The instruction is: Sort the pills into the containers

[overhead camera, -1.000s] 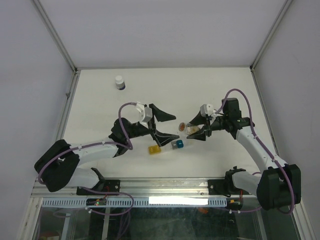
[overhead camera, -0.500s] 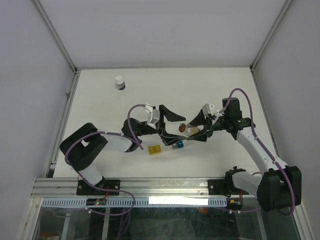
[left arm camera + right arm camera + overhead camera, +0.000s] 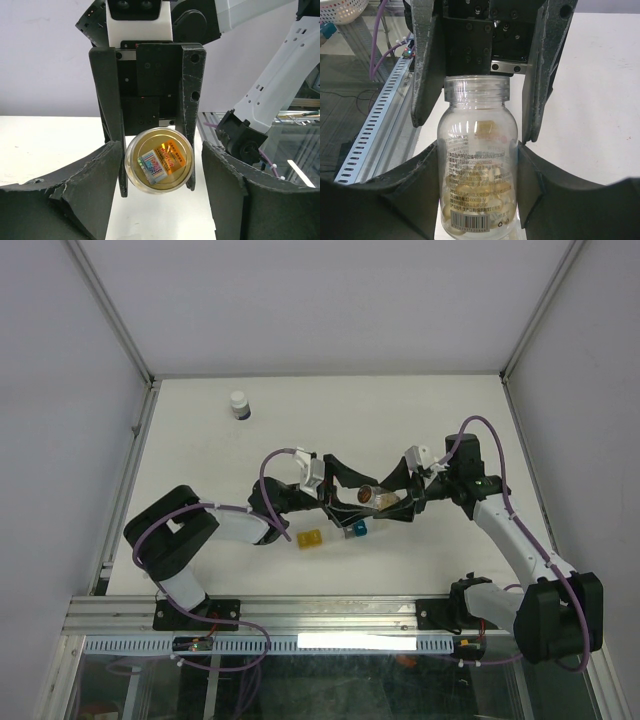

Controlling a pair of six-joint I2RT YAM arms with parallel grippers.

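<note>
My right gripper (image 3: 396, 498) is shut on a clear vial (image 3: 383, 500) and holds it level above the table, gold cap (image 3: 367, 494) towards the left arm. In the right wrist view the vial (image 3: 477, 150) sits between my right gripper's (image 3: 477, 172) fingers, with pale yellow pills (image 3: 451, 212) showing at its bottom. My left gripper (image 3: 360, 498) is open around the cap (image 3: 159, 160), with a small gap on each side. The containers lie on the table just below: one yellow (image 3: 310, 538), one blue (image 3: 358, 530), with clear ones between them.
A small dark bottle with a white cap (image 3: 238, 404) stands at the back left of the table. Metal frame rails (image 3: 130, 440) run along the table's sides and near edge. A slotted rail (image 3: 375, 125) shows beside the table.
My left gripper has moved right to the vial's cap and its jaws have narrowed around it. The right gripper has kept still with the vial.
</note>
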